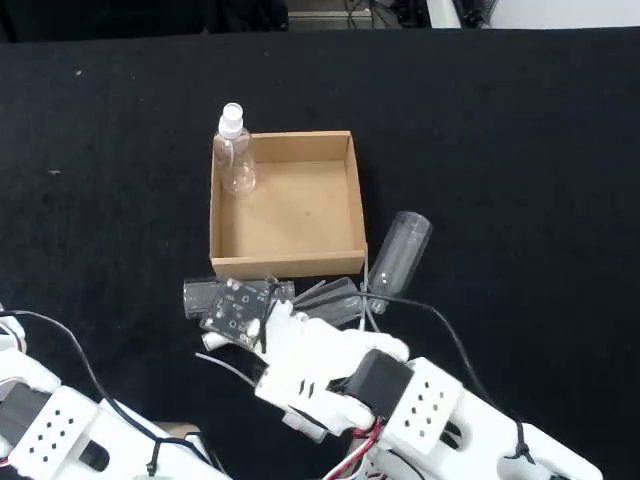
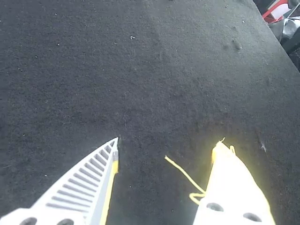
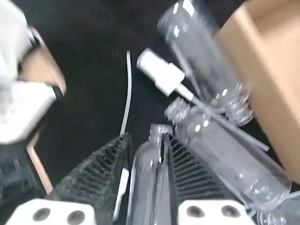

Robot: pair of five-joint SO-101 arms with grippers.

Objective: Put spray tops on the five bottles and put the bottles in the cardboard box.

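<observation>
An uncapped bottle [image 3: 149, 187] lies beneath the right jaws, which are empty and opening above its body, with the open neck pointing out past the tips. It lies on the table among the loose parts just in front of the cardboard box [image 1: 285, 262]. A loose spray top [image 3: 161, 76] with its dip tube lies just beyond that neck, and two more uncapped bottles [image 3: 206, 65] [image 3: 234, 161] lie beside it, against the box wall. Another bare bottle [image 1: 398, 252] lies by the box's near right corner. One capped bottle [image 1: 235, 160] stands at the box's far left corner, inside the box.

The left jaws are spread open over bare black surface [image 2: 140, 61], with nothing between them, well apart from the pile.

The step in hand is judged to be the picking up of this bottle. For the next move the bottle would need to be held steady with its neck free, so that the spray top can be picked up and its thin tube guided into the narrow opening.
</observation>
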